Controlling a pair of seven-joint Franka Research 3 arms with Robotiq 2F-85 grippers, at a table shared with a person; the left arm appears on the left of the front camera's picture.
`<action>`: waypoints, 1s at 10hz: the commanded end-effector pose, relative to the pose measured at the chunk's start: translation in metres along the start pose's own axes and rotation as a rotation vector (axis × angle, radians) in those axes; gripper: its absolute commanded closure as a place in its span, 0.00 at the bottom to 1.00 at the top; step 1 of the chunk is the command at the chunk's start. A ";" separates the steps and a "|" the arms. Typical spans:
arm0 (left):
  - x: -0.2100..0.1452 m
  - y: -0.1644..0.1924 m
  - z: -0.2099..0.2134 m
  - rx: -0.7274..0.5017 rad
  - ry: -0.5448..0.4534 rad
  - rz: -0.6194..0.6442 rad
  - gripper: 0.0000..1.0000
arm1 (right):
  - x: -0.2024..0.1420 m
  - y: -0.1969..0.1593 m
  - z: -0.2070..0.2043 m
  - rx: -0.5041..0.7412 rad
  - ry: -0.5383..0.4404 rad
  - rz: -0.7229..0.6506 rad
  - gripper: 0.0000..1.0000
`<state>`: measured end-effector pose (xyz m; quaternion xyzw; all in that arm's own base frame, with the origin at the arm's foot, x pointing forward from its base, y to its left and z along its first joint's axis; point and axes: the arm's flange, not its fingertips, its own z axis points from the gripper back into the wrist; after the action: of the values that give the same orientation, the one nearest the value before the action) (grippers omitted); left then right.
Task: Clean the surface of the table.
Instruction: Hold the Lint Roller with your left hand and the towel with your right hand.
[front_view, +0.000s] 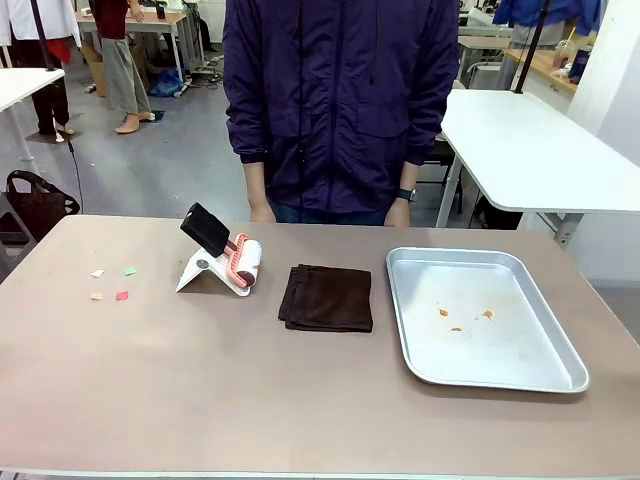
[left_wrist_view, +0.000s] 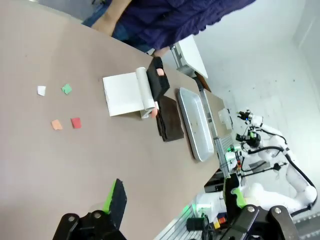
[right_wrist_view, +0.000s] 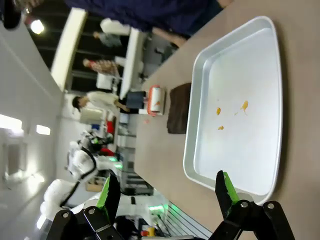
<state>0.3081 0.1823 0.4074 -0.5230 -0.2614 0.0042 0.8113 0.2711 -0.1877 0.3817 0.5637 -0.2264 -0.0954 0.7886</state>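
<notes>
The brownish table (front_view: 200, 400) spreads wide across the front view. Several small paper scraps (front_view: 112, 283), white, green, orange and red, lie at its left. The same scraps (left_wrist_view: 59, 107) lie ahead of my left gripper (left_wrist_view: 172, 200), which hangs open above the table (left_wrist_view: 60, 165) with nothing between its fingers. A lint roller (front_view: 243, 262) with a black handle rests on a white stand near the middle. A folded dark brown cloth (front_view: 327, 298) lies beside it. My right gripper (right_wrist_view: 167, 192) is open and empty above the near end of the silver tray (right_wrist_view: 197, 140).
The silver tray (front_view: 415, 330) at the right holds a few orange crumbs (front_view: 462, 316). A person in a dark blue jacket (front_view: 335, 100) stands at the far edge, hands by the table rim. A white table (front_view: 540, 150) stands behind at the right.
</notes>
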 end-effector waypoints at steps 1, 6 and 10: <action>-0.001 -0.007 -0.023 -0.026 -0.046 0.014 0.00 | 0.004 -0.023 0.001 0.083 -0.036 -0.019 0.00; 0.006 0.003 -0.017 -0.013 -0.041 0.042 0.00 | -0.008 -0.025 0.006 0.059 -0.046 -0.055 0.00; 0.007 -0.003 -0.020 0.057 -0.026 0.020 0.00 | -0.010 -0.027 0.005 0.045 -0.037 -0.083 0.00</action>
<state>0.3233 0.1696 0.4038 -0.5252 -0.2646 0.0415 0.8077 0.2623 -0.1974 0.3558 0.5884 -0.2188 -0.1337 0.7669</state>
